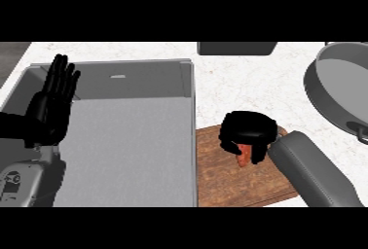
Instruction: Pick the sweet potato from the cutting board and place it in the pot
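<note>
Fingers of the right robot hand (248, 130) curl around the orange sweet potato (244, 154) over the brown cutting board (233, 182). Left robot hand (52, 104) rests open over the grey bin. The grey pot (338, 92) sits apart on the worktop (244, 87).

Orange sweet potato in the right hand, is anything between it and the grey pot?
Nothing visible: only bare white speckled counter lies between the orange sweet potato, held by the right hand, and the grey metal pot.
</note>
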